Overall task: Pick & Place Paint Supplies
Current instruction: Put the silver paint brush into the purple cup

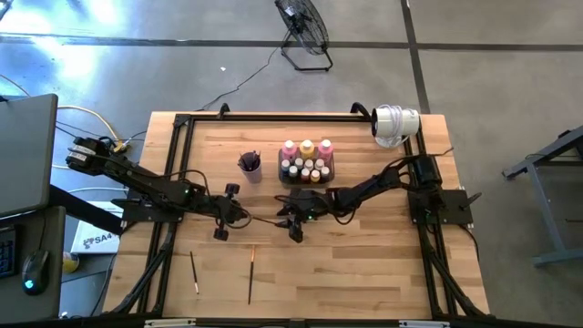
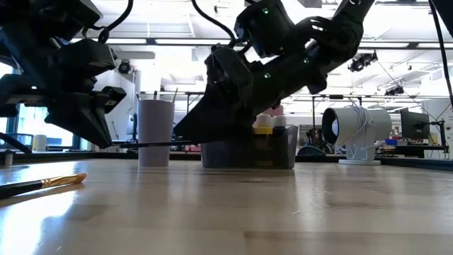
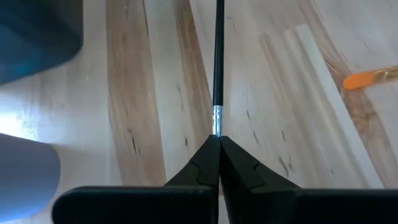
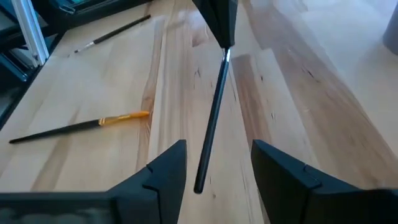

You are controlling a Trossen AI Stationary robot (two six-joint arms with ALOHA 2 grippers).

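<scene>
A thin dark-handled paintbrush (image 4: 214,106) hangs level above the table between my two grippers. My left gripper (image 3: 218,138) is shut on one end of it. My right gripper (image 4: 214,180) stands open at the other end, one finger on each side of the handle's free end (image 4: 200,183), with a gap on both sides. Two more brushes (image 1: 194,271) (image 1: 250,273) lie flat on the wood near the front edge. Behind the grippers, the dark tray (image 1: 307,179) holds pink, yellow-orange and small white-capped paint bottles (image 1: 307,150). My left gripper pinches the brush between its two fingertips just behind the silver ferrule (image 3: 216,124); the very end is hidden between the fingers. The handle sticks straight out ahead, in line with the fingers. The brush is lifted clear of the table and roughly level.
A purple cup (image 1: 250,167) with brushes in it stands left of the tray. A white round lamp-like unit (image 1: 396,124) sits at the far right corner. A black frame (image 1: 182,123) borders the table. Bare wood lies between the grippers and the two loose brushes.
</scene>
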